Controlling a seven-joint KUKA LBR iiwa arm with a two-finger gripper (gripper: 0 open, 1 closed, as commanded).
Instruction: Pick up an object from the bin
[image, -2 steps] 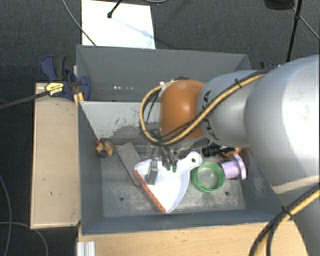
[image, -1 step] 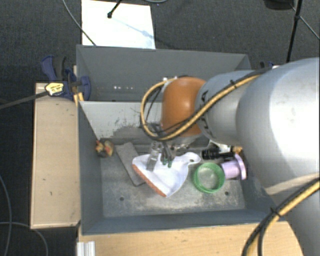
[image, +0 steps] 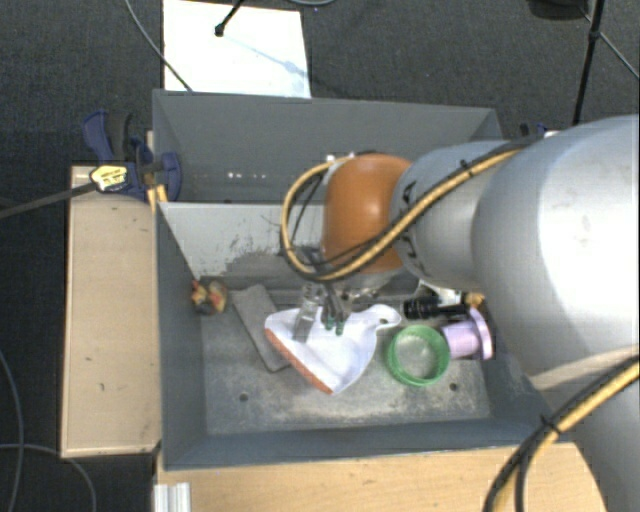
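Right, camera view: hand (image: 325, 312) sits over the white cloth (image: 340, 355) with the orange edge, middle of the bin (image: 260, 400), left of the green ring (image: 418, 355). Cloth lies straight below. Can't tell if the hand is open or closed.

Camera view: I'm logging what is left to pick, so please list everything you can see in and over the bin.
white cloth: one, white, middle of the bin floor, right under the pincer
slab: one, grey, left of the cloth
small thing: one, brown and yellow, at the left wall; kind unclear
ring: one, green, right of the cloth
cylinder: one, lilac, right of the ring
dark thing: one, black, behind the ring; kind unclear
bin: one, grey metal
arm: one, silver, from the right
wrist cover: one, orange
pincer: one, over the cloth
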